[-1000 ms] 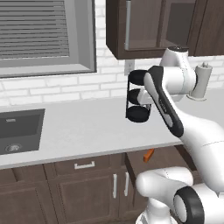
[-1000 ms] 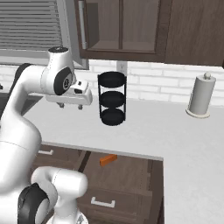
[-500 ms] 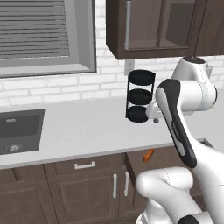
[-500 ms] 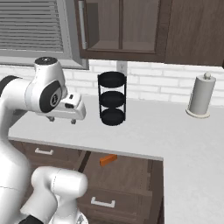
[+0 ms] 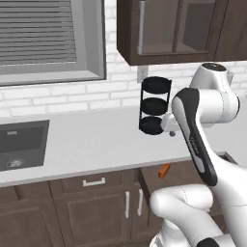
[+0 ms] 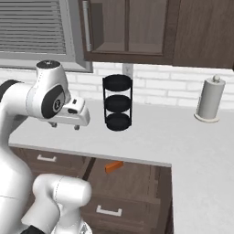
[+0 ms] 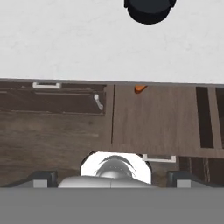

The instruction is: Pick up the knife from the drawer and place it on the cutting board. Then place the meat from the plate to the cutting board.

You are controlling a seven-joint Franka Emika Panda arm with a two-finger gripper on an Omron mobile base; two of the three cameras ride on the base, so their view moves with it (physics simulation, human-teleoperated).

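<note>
black three-tier rack [image 6: 118, 102] on the counter [image 6: 192, 146]; paper towel roll [image 6: 210, 98], perhaps, at right.

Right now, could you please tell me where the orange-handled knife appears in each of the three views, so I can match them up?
Left base view: the knife is right of centre, lower half, just below the counter edge, in the open drawer.
Right base view: centre, lower half, in the drawer.
Hand view: upper middle, orange tip at the counter edge.
Shared landmark: the black three-tier rack stands on the counter just beyond it.
</note>
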